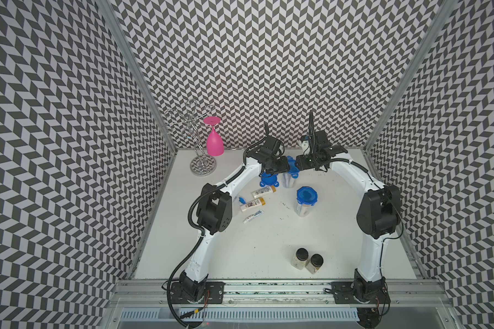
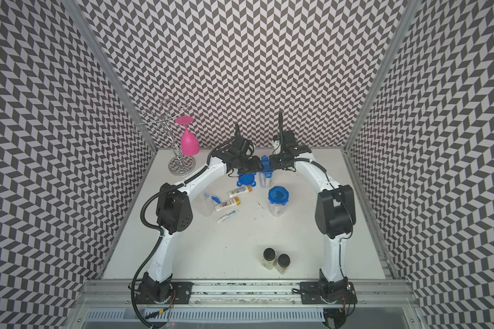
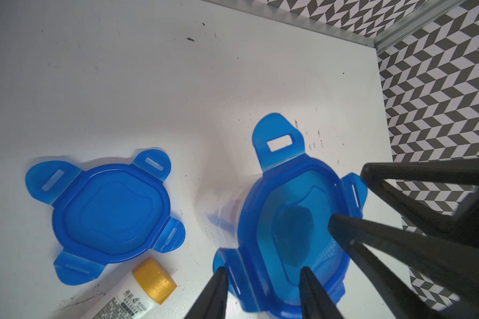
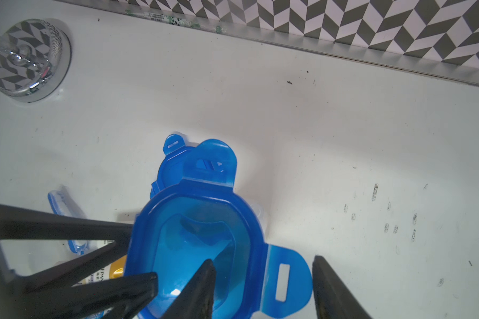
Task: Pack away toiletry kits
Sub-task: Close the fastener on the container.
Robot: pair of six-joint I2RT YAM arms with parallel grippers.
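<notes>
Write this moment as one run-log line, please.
lid: blue four-tab lid on far clear plastic tub, tabs flared | left gripper: part shut, astride a tab | right gripper: open, astride a tab

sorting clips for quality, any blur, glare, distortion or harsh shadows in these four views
both top views: sharp, evenly lit, soft shadows, but the wide lens splays the aluminium corner posts outward; left wrist view: the tall clear plastic tub almost vanishes against the white table; right wrist view: the round chrome rack base mirrors the chevron wall
</notes>
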